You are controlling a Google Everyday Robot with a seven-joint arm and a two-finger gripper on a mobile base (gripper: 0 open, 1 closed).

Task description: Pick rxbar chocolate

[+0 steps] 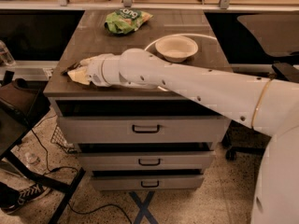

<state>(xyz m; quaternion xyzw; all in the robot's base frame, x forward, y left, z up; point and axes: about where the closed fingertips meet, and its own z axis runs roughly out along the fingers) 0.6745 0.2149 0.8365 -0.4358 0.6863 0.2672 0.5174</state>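
Observation:
My white arm reaches from the right across the dark cabinet top (93, 41). My gripper (78, 73) is at the top's front left corner, low over the surface. A small dark flat sliver, which looks like the rxbar chocolate (69, 68), sticks out at the gripper's left side, mostly hidden by it. I cannot tell whether the bar is held or only lies under the gripper.
A green crinkly snack bag (126, 20) lies at the back of the top. A pale bowl (176, 47) stands right of centre, just behind my arm. Below are three drawers (145, 129). A dark chair (18, 106) and cables are at the left on the floor.

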